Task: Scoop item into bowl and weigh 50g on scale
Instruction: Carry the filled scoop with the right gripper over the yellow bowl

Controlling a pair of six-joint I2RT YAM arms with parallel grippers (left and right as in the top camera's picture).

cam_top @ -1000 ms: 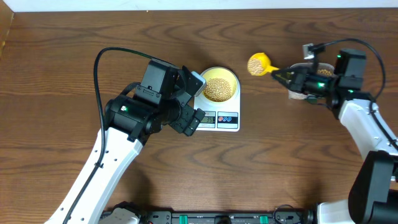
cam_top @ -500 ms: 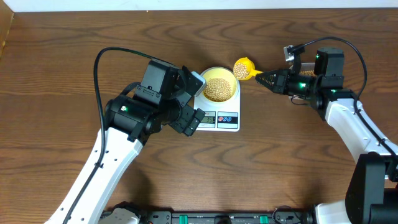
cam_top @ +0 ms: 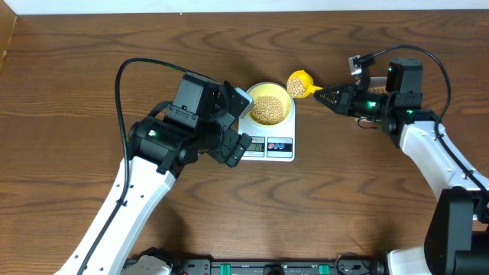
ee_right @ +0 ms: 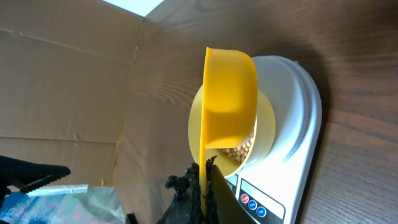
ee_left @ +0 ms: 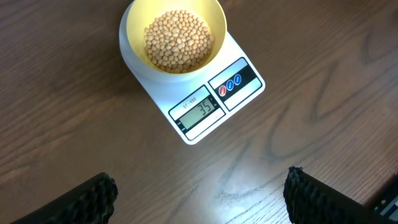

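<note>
**Left gripper spread wide near the scale; right gripper clamped on the scoop handle at the bowl rim.**

The left gripper (ee_left: 200, 186) hangs above the wooden table (ee_left: 323, 37) at the near edge of the scale (cam_top: 267, 156), jaws spread wide and holding nothing. The scale display (ee_left: 199, 109) reads 35. Behind the display, the pale-yellow bowl (ee_left: 127, 37) sits on the scale platform and holds a heap of tan beans (ee_left: 178, 40). Farther back, to the right, the bright yellow scoop (cam_top: 300, 82) is held with beans in it just beside the bowl rim. The right gripper (cam_top: 325, 95) is closed tight on its handle.
</note>
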